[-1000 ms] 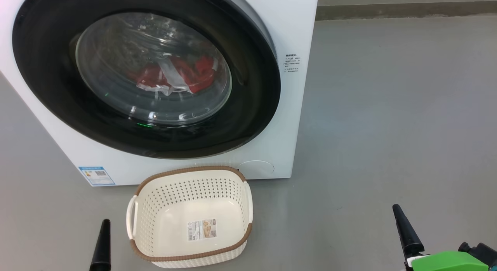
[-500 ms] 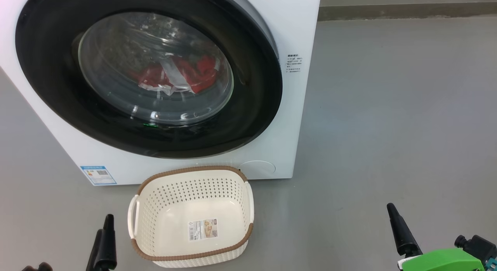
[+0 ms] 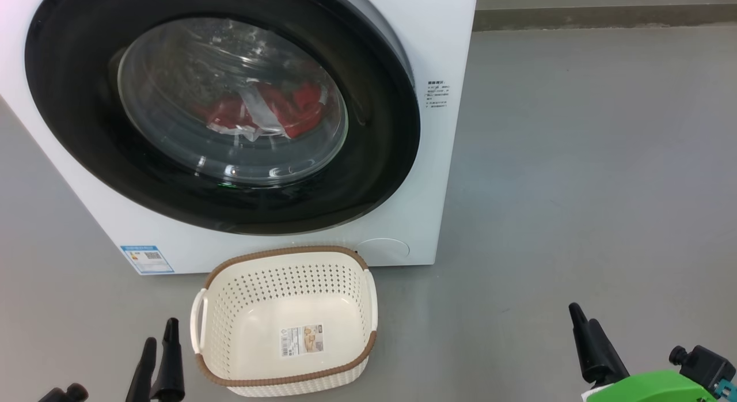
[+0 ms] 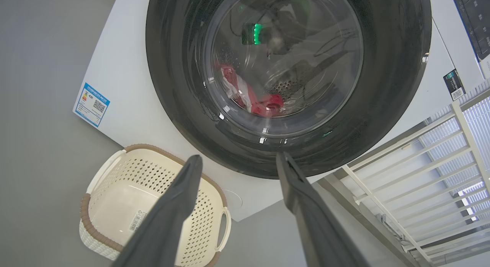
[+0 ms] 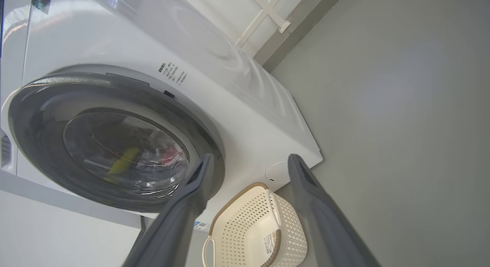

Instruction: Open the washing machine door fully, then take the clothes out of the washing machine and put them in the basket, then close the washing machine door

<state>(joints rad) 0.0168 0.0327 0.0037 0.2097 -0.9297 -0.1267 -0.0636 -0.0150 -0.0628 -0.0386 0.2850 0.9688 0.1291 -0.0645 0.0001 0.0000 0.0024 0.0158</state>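
We see a smooth grey floor (image 3: 576, 160) running back to a darker skirting strip (image 3: 604, 15) at the wall. On it stands the white washer (image 3: 443, 39), with a blue label (image 3: 147, 259) at its lower corner. Its door (image 3: 380, 160), a wide glossy black ring around a bulging glass bowl, lies shut against the front. Through the glass we make out the clothes (image 3: 288, 109), red with white patches, heaped low in the drum. The basket (image 3: 286, 252), cream and perforated with a brown rim, sits on the floor just in front of the washer, below the door; a paper label (image 3: 301, 340) lies on its bottom. The left gripper (image 3: 161, 333) hangs near the basket's left side, the right gripper (image 3: 581, 315) well off to its right; both hold nothing, fingers spread apart. The left wrist view adds a white slatted rack (image 4: 421, 163) beside the washer. The right wrist view adds the washer's plain white side panel (image 5: 237, 79).
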